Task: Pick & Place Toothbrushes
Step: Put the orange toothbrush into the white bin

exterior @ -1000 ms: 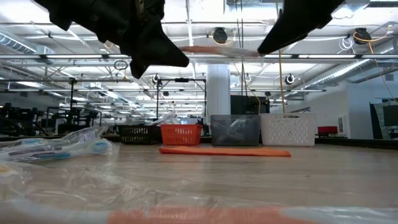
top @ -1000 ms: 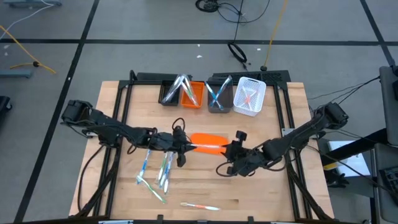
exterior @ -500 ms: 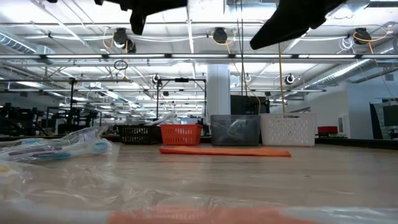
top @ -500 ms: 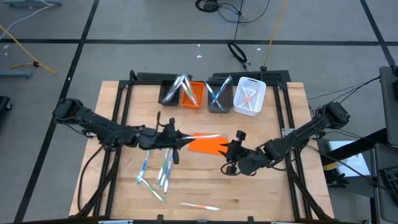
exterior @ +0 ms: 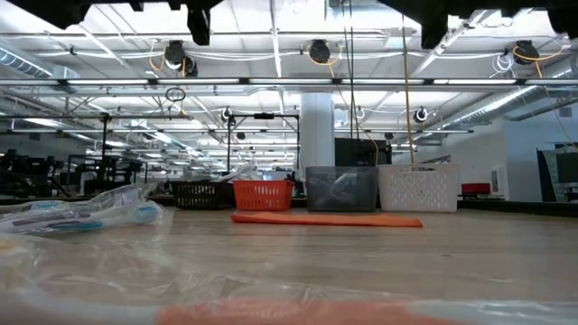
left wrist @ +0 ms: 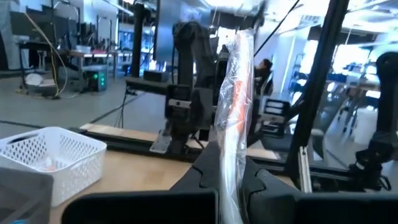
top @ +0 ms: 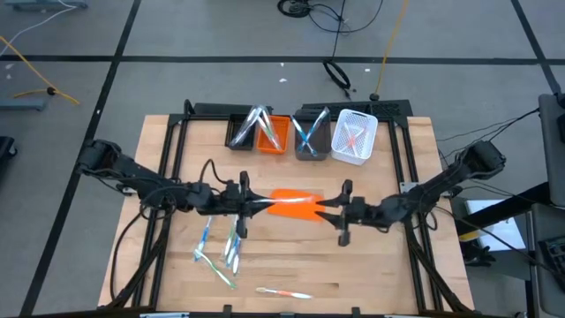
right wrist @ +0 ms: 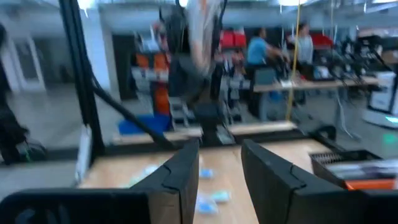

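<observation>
Left gripper (top: pixel 250 204): we see its jaws clamped on a wrapped toothbrush (left wrist: pixel 235 109), held above the orange sheet (top: pixel 296 204) at mid-tabletop.
Right gripper (top: pixel 328 208): faces the left one; jaws partly apart, seemingly holding nothing.
Other toothbrushes (top: pixel 225 245): loose on the tabletop (top: pixel 388 265) below the left arm.
Bins (top: pixel 305 134): far edge, brushes inside.

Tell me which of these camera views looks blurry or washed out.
Right wrist view: motion-smeared, background streaked behind the right gripper. Low view: near foreground out of focus, ceiling lights glaring. Left wrist view: the wrapped toothbrush glints against bright windows. High view: evenly lit, sharp.
</observation>
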